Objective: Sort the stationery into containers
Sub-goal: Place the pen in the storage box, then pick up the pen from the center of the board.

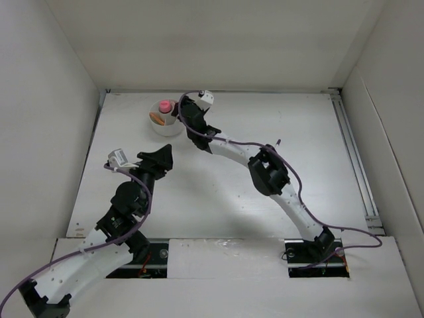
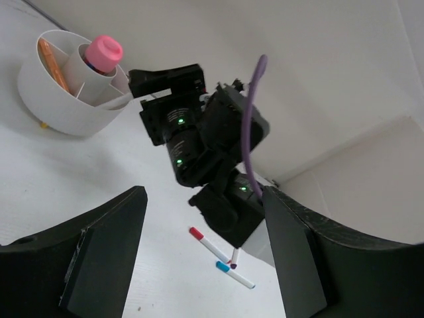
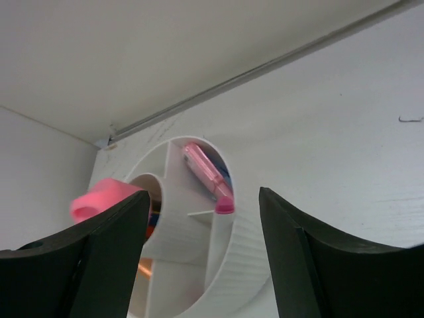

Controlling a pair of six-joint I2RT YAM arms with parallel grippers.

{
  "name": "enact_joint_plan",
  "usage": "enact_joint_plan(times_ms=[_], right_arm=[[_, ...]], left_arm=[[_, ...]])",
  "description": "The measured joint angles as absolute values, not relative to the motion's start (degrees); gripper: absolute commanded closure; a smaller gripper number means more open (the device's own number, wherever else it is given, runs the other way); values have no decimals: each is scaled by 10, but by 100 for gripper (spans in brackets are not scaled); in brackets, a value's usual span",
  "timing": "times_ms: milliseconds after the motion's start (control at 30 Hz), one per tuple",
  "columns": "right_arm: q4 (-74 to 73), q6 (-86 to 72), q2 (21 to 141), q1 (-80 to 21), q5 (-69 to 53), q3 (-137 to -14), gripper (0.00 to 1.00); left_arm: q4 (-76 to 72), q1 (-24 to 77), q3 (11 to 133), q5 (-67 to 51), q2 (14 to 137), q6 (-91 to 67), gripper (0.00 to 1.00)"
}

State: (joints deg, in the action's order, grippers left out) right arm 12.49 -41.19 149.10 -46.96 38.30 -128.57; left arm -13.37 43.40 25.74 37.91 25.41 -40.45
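We see the white round bowl (image 1: 169, 126) at the far left of the surface (image 1: 218, 205), with inner dividers splitting it into compartments. A pink-topped item (image 1: 163, 106) stands upright around the middle of the bowl. An orange piece (image 1: 157, 118) lies in the compartment to its left. The right wrist view shows a pink piece (image 3: 207, 175) lying slanted in another outer compartment, with a sliver of blue just behind it that we cannot identify.

The right gripper (image 3: 202, 199) hangs at the right rim of the bowl. Its fingers (image 3: 106, 258) are spread wide with nothing between them. We cannot tell whether they touch the rim.

The left gripper (image 1: 162, 158) sits nearer to us than the bowl, apart from it, pointing toward the far side. Its fingers (image 2: 99, 258) are also wide apart and empty.

In the left wrist view three thin white pens lie on the surface under the right arm (image 1: 271, 175), to the right of the bowl and nearer than it. The red-capped pen (image 2: 209, 244) and the blue-capped pen (image 2: 233, 275) lie roughly parallel, just beside each other. The purple-capped pen (image 2: 234, 260) is between them and mostly hidden by the arm. Its capped end seems to touch the blue-capped pen.
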Motion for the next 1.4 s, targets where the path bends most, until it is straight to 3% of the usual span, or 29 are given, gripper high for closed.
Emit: enact_joint_plan(times_ms=[133,267,500,800,967,1200,1400], right_arm=[[135,-394,1415,-470,361,-1235,19],[156,-370,1320,-470,346,-1188,18],[175,-359,1124,-453,330,-1002,19],[34,-426,947,-348,324,-764,20],[-48,-487,907,-300,323,-697,25],[-140,-539,918,-221,315,-659,31],[-154,-547,954,-146,297,-654,39]], left_arm=[[-135,434,257,377,258,-396,31],[-147,434,257,359,262,-385,30],[-160,434,288,313,347,-365,24],[-155,434,324,295,410,-363,19],[-152,390,352,249,459,-368,19],[-220,129,309,19,514,-429,28],[-195,118,284,-32,517,-433,27]])
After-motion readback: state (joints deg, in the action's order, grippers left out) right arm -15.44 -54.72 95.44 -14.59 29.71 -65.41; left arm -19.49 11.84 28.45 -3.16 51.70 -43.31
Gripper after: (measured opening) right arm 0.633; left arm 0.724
